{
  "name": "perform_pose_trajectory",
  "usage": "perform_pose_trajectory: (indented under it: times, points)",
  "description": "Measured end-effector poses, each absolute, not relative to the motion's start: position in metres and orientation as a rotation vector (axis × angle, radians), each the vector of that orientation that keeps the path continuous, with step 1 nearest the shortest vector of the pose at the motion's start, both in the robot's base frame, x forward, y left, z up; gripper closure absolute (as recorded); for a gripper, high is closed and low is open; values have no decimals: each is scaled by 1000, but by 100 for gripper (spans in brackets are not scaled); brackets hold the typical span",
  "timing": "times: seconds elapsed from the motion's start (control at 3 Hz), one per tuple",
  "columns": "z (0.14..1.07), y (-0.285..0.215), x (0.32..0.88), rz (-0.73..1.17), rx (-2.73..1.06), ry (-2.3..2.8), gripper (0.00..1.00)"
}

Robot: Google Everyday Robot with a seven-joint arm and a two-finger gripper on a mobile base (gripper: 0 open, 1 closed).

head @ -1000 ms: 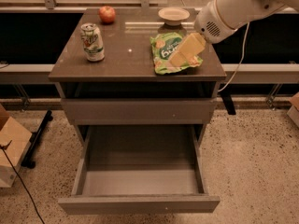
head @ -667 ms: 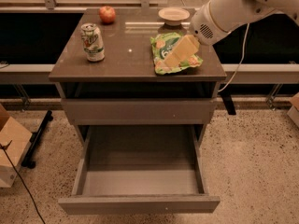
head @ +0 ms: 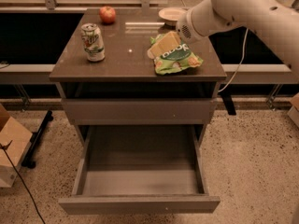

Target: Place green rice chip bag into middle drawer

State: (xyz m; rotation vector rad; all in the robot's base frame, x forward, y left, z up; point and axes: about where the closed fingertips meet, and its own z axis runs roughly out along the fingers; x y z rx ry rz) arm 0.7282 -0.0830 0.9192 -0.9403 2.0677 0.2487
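Observation:
The green rice chip bag (head: 181, 58) lies on the right part of the cabinet top (head: 126, 55), crinkled, with its dark green lettered patch facing up. My gripper (head: 162, 45), with tan fingers on a white arm that reaches in from the upper right, sits low over the bag's upper left corner and covers part of it. The middle drawer (head: 140, 174) is pulled out below, and its smooth grey bottom shows with nothing in it. The plain grey drawer front (head: 140, 110) above it is closed.
A green-and-white soda can (head: 93, 42) stands on the left of the top. A red apple (head: 107, 14) and a pale bowl (head: 171, 15) sit at the back. A cardboard box (head: 11, 146) and a cable lie on the floor to the left.
My gripper has moved left across the bag, from its right side to its upper left corner. The bag and the drawer have stayed where they were.

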Motion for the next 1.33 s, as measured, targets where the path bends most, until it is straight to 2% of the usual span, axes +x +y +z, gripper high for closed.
perform_pose_trajectory:
  times: [0.67,1.33]
  points:
    - [878,-85,791,306,-770,2117,3]
    - [851,-88,799,338,-717,2177,49]
